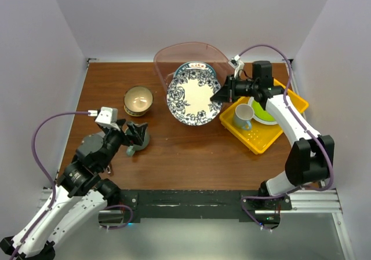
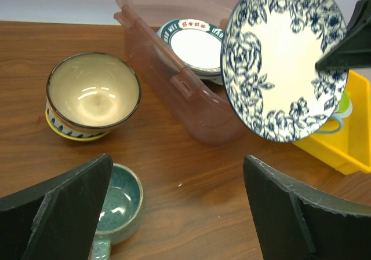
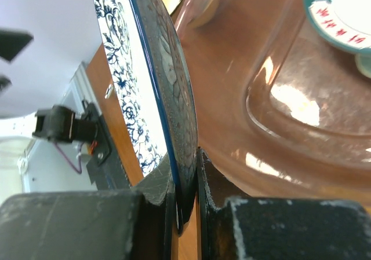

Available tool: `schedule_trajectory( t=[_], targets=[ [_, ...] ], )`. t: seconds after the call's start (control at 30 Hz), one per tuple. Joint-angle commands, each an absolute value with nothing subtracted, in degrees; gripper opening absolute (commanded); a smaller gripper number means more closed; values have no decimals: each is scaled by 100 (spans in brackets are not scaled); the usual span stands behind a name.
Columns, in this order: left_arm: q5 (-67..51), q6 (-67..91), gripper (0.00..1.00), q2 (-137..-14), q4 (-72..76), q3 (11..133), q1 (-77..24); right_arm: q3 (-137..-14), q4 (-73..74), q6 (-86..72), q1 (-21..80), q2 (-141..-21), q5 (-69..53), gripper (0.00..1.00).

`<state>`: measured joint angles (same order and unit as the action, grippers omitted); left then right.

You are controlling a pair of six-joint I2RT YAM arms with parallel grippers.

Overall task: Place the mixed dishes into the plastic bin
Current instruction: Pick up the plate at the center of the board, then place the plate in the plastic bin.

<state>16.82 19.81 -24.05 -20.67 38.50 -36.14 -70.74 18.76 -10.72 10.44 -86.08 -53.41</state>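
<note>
My right gripper (image 3: 185, 186) is clamped on the rim of the blue floral plate (image 1: 190, 98), one finger on each face and the rim deep between them. The plate is off the table (image 1: 191, 153) and tilted partway, with its patterned face largely upward and toward the left arm. It hangs at the near side of the plastic bin (image 1: 188, 52). In the right wrist view the bin's pinkish wall and floor sit just beside the plate's back.

A dark-rimmed plate (image 2: 194, 43) with red lettering lies flat inside the bin. The tan bowl (image 1: 138, 99) stands upright on the table, left of the bin and apart from it.

My left gripper (image 2: 177, 213) is spread wide and holds nothing. It is well above the table with the teal mug (image 2: 119, 205) partly under its left finger, and they do not touch.

The yellow tray (image 1: 266, 138) sits right of the bin and holds the white mug (image 1: 243, 116) and the lime-green plate (image 1: 264, 113).
</note>
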Motion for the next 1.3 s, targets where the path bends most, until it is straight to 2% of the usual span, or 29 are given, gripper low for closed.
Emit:
schedule_trajectory(
  t=[0.0,0.63,1.27],
  targets=[
    [1661,1740,100,-2277,-1978,3665,-3630,-7857,1205,-1617,1020,-8744,-5414,0],
    [1714,1679,100,-2206,-1811,3524,-3630,-9140,387,-2715,1046,-9922,-4764,0],
    [1784,1661,100,-2171,-1802,3516,-3630,-9642,167,-2936,1178,-10863,-3947,0]
  ],
)
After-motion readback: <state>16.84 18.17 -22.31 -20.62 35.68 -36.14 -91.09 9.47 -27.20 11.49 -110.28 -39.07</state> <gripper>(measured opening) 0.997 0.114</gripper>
